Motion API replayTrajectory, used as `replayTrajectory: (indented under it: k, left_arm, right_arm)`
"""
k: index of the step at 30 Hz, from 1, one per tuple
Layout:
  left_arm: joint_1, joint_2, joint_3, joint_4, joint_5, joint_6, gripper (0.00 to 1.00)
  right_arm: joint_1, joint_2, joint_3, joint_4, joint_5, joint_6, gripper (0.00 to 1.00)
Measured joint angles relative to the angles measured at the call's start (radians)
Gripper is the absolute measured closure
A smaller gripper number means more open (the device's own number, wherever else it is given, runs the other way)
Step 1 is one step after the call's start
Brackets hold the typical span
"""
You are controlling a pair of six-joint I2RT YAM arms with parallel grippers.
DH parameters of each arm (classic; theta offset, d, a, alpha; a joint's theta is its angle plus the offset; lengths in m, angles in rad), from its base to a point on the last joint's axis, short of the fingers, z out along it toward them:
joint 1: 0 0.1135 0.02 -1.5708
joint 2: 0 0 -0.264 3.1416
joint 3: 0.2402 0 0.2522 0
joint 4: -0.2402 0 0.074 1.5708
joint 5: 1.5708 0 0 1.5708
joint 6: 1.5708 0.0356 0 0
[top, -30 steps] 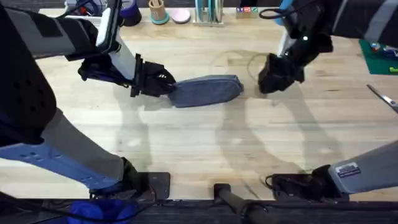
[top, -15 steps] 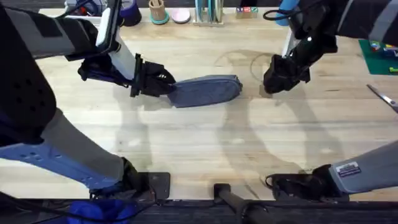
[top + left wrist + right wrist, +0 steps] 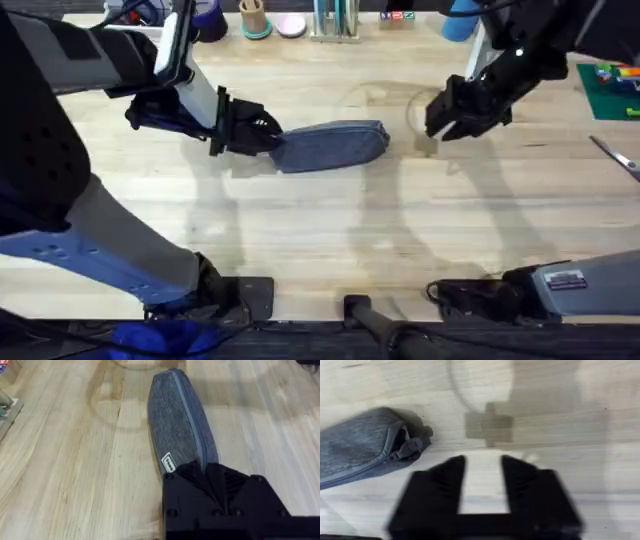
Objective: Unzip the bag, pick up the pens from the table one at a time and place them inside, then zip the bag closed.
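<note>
The blue-grey bag (image 3: 333, 146) lies lengthwise on the table (image 3: 320, 240) at mid-depth, its zipper closed along the top (image 3: 187, 415). My left gripper (image 3: 262, 138) is shut on the bag's left end (image 3: 192, 467). To the right of the bag, my right gripper (image 3: 436, 115) hovers above the wood, apart from the bag. Its fingers (image 3: 445, 482) stand open with bare wood between them. The bag's right end with its zipper pull (image 3: 412, 446) lies to the left of them. No pens are in view.
Cups and holders (image 3: 254, 18) line the table's far edge. Silver scissors (image 3: 615, 155) lie at the right edge near a green mat (image 3: 610, 90). Bare wood stretches in front of the bag.
My right gripper has moved right and slightly away from the bag's right end. The left gripper and the bag have stayed put.
</note>
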Motion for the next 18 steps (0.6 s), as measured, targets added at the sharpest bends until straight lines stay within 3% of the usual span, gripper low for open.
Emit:
replayTrajectory:
  k: [5, 7, 18]
  left_arm:
    - [0.0, 0.0, 0.0, 0.0, 0.0, 0.0, 0.959]
    - [0.0, 0.0, 0.0, 0.0, 0.0, 0.0, 0.959]
    - [0.0, 0.0, 0.0, -0.007, 0.002, 0.0, 0.959]
  right_arm:
    - [0.0, -0.025, 0.0, -0.017, 0.0, -0.006, 0.051]
    - [0.0, -0.037, 0.0, -0.024, 0.0, -0.007, 0.01]
    - [0.0, -0.135, 0.0, -0.041, 0.0, -0.008, 0.006]
